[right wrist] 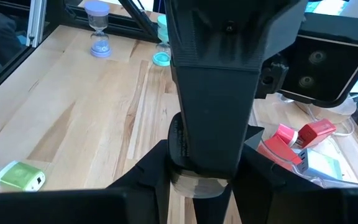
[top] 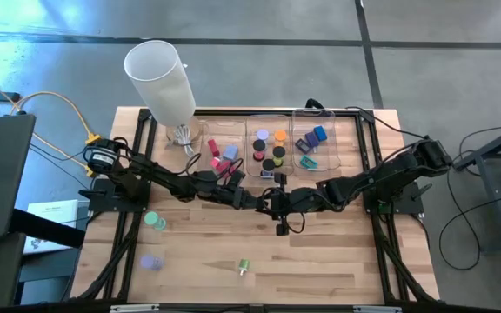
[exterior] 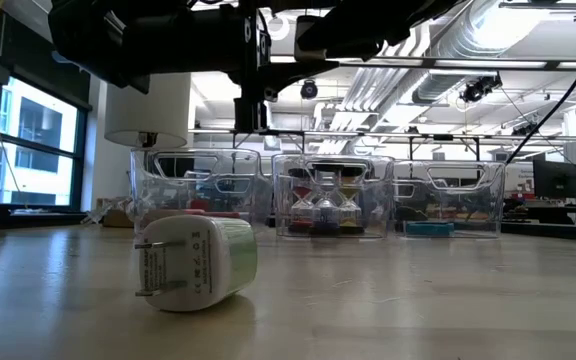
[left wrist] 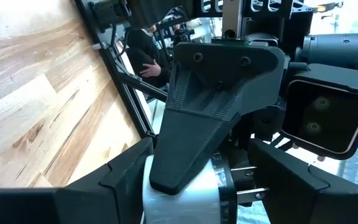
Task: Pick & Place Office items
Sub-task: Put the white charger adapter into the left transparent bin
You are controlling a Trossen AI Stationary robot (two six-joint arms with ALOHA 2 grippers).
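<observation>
The office items lie in two groups. Most are sorted into three clear plastic trays (top: 235, 119) at 12 o'clock on the wooden worktop (top: 337, 261): red and pink blocks (top: 218, 153) in one, sand timers (top: 273, 157) with black, orange and lavender caps in the middle one, blue and purple clips (top: 314, 137) in the third. Three pieces stand loose: a teal-capped sand timer at 9 o'clock, a lavender-capped sand timer at 8 o'clock, and a green piece (top: 243, 267) at 6 o'clock. Seen level, the green piece shows a rounded pale-green body, a white face and two metal prongs, lying on its side.

At the worktop's middle the two arms meet. The right end effector (top: 287, 202) is closed on a small round piece (right wrist: 197, 177), dark-rimmed with a paler underside. The left end effector (top: 266, 202) stands around the same piece with its jaws apart, a gap showing on one side. One broad ribbed black finger (left wrist: 210, 106) of the other arm crosses each wrist view and hides most of the piece; in the left wrist view it looks pale and glossy, so its kind is hard to tell.

A tall white translucent cylinder (top: 159, 78) stands at 11 o'clock, its top cut off in the low view
</observation>
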